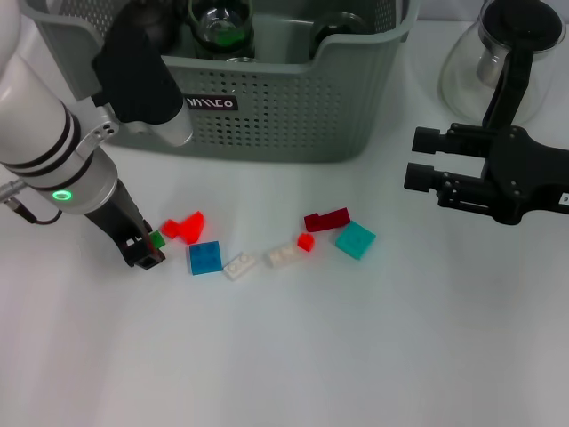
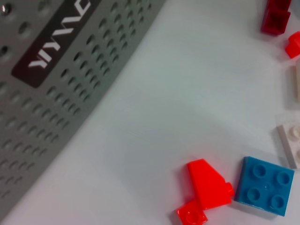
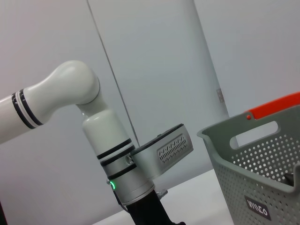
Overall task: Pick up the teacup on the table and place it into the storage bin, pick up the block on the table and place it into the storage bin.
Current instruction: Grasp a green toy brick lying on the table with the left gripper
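Blocks lie scattered across the middle of the head view, and we see our left tool (image 1: 145,249) low on the bench (image 1: 284,356) at lower left, its tips touching a small green block (image 1: 157,237), though we cannot tell their spread. Our right tool (image 1: 423,165) hovers parked at right, fingers apart, empty. The storage bin (image 1: 267,116) fills the upper centre. In the left wrist view the bin's wall occupies the upper left. The right wrist view shows it at lower right.
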Controlling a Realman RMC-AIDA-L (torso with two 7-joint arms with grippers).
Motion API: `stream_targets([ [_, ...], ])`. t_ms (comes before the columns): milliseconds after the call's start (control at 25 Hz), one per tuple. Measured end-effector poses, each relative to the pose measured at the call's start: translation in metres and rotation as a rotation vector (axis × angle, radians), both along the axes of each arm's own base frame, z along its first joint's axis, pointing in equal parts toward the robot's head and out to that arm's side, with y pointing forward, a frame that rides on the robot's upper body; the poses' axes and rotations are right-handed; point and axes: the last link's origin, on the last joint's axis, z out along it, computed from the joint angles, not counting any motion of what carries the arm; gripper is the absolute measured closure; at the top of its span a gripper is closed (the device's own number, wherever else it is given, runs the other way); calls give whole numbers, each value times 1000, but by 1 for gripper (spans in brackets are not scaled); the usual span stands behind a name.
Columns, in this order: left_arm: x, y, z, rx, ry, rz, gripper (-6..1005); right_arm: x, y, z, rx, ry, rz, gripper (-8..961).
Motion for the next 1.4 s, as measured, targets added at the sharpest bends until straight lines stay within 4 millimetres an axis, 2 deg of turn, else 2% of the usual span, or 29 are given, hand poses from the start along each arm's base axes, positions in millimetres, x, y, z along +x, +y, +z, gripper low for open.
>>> stream_targets([
  [1400,-8,8,-3,15,20,36,676,4,-2,0,-5,1,-12,340],
])
